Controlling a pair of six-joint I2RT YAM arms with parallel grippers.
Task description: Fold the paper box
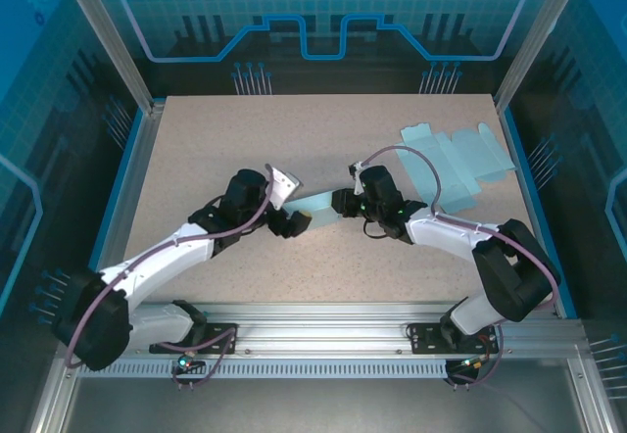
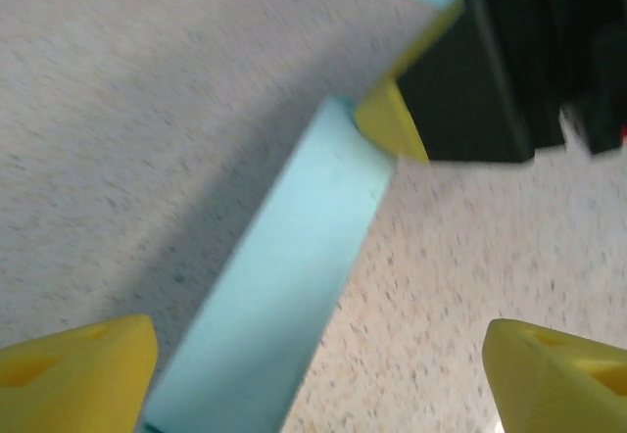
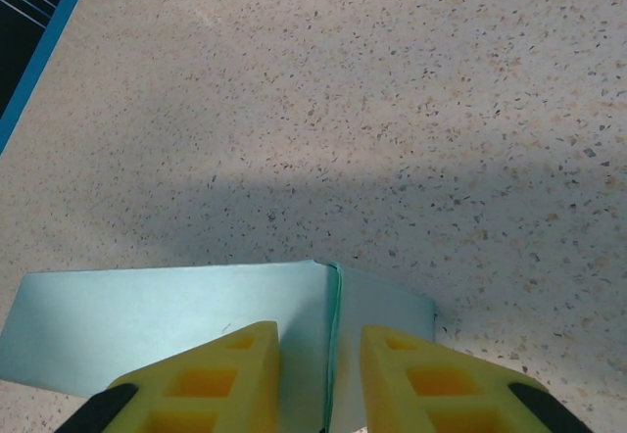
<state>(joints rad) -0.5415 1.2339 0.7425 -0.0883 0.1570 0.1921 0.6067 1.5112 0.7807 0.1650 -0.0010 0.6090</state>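
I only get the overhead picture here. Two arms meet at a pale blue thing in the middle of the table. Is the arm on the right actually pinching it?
Observer: Yes. Its wrist camera shows the right gripper with its yellow fingers close together on either side of a creased edge of the paper box.
Operator: And the other arm, is it holding on too?
Observer: No. In its own wrist camera the left gripper stands wide open. The paper box runs between its two fingers, close beside one of them, and they are not closed on it.
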